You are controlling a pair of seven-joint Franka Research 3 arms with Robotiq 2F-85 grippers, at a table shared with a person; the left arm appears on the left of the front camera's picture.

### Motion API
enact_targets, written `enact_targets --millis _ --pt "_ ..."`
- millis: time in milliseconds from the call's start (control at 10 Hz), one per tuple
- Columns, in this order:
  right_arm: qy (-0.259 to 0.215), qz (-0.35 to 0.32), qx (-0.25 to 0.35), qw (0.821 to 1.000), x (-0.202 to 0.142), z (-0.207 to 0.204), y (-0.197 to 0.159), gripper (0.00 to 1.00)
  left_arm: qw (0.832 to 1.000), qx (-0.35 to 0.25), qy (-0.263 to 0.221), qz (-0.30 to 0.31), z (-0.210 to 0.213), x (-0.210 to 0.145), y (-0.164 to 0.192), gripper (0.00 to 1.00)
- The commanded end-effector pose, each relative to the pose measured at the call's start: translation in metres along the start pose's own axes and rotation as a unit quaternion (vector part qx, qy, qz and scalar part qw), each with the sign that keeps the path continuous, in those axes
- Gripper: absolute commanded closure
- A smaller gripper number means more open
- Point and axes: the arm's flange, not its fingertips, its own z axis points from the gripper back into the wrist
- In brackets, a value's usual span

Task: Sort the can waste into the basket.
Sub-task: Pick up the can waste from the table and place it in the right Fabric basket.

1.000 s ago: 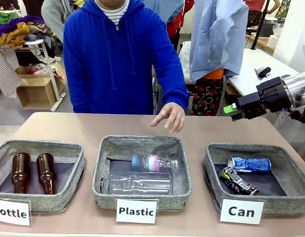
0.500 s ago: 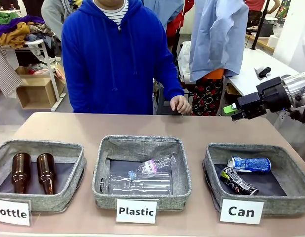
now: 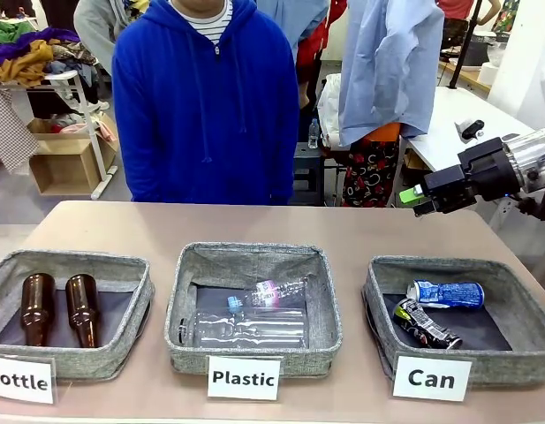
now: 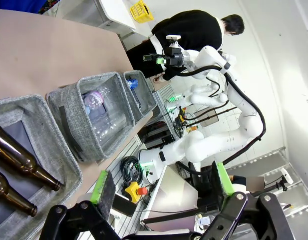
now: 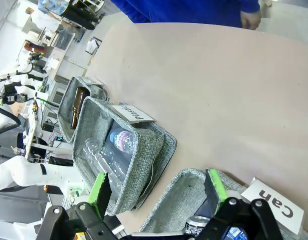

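Note:
Two cans lie in the grey basket (image 3: 375, 284) behind the "Can" card (image 3: 431, 378) at the table's right: a blue and white can (image 3: 446, 294) and, in front of it, a crushed dark can (image 3: 424, 325). My right gripper (image 3: 412, 196) hangs above and behind that basket, well clear of it. In the right wrist view its jaws (image 5: 157, 192) stand open and empty over the basket's rim (image 5: 179, 197), with a silver can top (image 5: 197, 225) near the bottom edge. My left gripper (image 4: 162, 185) is open and empty, off the table's left end; from there the can basket (image 4: 144, 95) is the farthest one.
The middle "Plastic" basket (image 3: 188, 305) holds clear bottles (image 3: 254, 311). The left "Bottle" basket (image 3: 140, 296) holds two brown glass bottles (image 3: 60, 309). A person in a blue hoodie (image 3: 206, 102) stands at the far edge. Bare tabletop runs behind the baskets.
The person's hand drew back from over the plastic basket and dropped out of sight. The labelled clear bottle fell and settled in that basket. My right arm stayed still.

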Motion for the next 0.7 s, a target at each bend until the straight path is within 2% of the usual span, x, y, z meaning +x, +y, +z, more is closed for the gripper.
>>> enact_targets --millis 0,600 --pt "0.003 0.009 0.004 1.0 0.0007 0.0026 -0.0013 0.0 1.0 -0.007 -0.003 -0.002 -0.0015 0.0015 -0.004 0.0" --pt "0.003 0.009 0.004 1.0 0.0007 0.0026 -0.0013 0.0 1.0 -0.007 -0.003 -0.002 -0.0015 0.0015 -0.004 0.0"
